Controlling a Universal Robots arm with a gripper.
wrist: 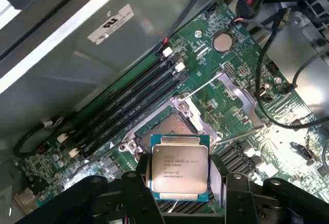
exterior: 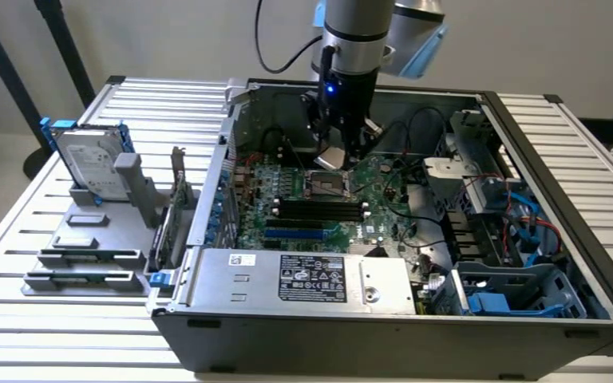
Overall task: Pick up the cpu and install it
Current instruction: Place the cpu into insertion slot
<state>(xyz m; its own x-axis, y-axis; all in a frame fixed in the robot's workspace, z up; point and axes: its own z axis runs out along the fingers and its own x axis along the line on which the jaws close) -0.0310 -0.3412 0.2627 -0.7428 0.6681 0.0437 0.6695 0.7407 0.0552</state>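
The slatted white worktop (exterior: 29, 239) carries an open computer case (exterior: 392, 335) that takes up most of it, running out towards the worktop's edge on the exterior view's right. A bare strip of worktop lies along the near edge. Inside the case, the silver power supply (exterior: 301, 279) lies against the near wall, and the green motherboard (exterior: 376, 215) covers the floor behind it. The robot arm (exterior: 357, 32) comes down over the far wall into the open middle of the case. Black cables (exterior: 413, 128) loop just beside it, on the exterior view's right.

A grey parts stand (exterior: 83, 255) near the worktop's other side edge holds a blue-framed hard drive (exterior: 88, 163) upright. On the board, black memory slots (wrist: 128, 106) run alongside the cpu socket (wrist: 164, 121), whose metal frame is swung open.

The tool (wrist: 180, 182) is clamped on the cpu (wrist: 179, 165), a black finger (wrist: 141, 180) against each side edge. The chip hangs level, its printed lid facing the wrist camera, above the socket and apart from it.
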